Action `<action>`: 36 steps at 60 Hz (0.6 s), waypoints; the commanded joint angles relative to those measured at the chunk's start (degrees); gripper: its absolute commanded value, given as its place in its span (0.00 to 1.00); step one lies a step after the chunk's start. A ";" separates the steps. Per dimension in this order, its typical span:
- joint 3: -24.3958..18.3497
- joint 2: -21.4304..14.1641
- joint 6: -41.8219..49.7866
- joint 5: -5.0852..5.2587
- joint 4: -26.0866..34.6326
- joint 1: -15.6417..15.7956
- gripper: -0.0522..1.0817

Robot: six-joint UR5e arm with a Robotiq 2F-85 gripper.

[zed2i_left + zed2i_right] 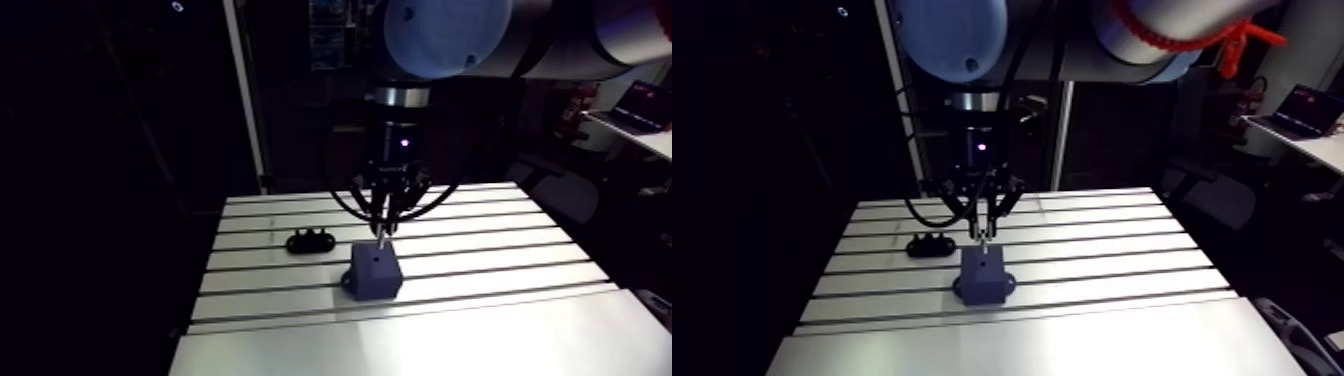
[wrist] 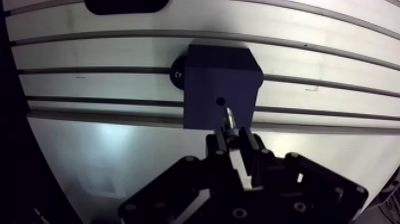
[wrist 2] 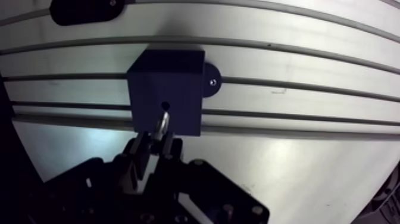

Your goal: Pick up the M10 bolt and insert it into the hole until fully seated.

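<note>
Slotted tabletop [image 2: 333, 65] lies pale beneath the work, and over it the M10 bolt [image 2: 228, 117] hangs shank-down, pinched at its upper end between the nearly closed fingers of the claw [image 2: 233, 140]. Its tip sits just beside the hole [image 2: 220, 100] in the top of the dark block [image 2: 221, 71] under the claw. Held upright this way, the bolt likely needs only its axis lined up with the hole before a straight descent, as it is not yet seated; a black holder [image 1: 311, 240] lies well beyond the block, clear of the approach.

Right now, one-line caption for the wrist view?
Gripper shut on the bolt, its tip near the hole in the dark block.
</note>
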 commanded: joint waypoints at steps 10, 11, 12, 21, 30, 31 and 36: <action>0.11 0.61 0.00 -0.15 -0.08 0.31 1.00; 0.03 0.61 0.08 -0.15 -0.02 0.31 1.00; 0.03 0.61 0.08 -0.15 -0.02 0.31 1.00; 0.11 0.61 0.00 -0.24 -0.10 0.31 1.00; 0.11 0.96 0.00 -0.32 -0.17 0.31 1.00; 0.11 0.96 0.00 -0.32 -0.17 0.31 1.00; 0.11 1.03 0.00 -0.32 -0.18 0.31 1.00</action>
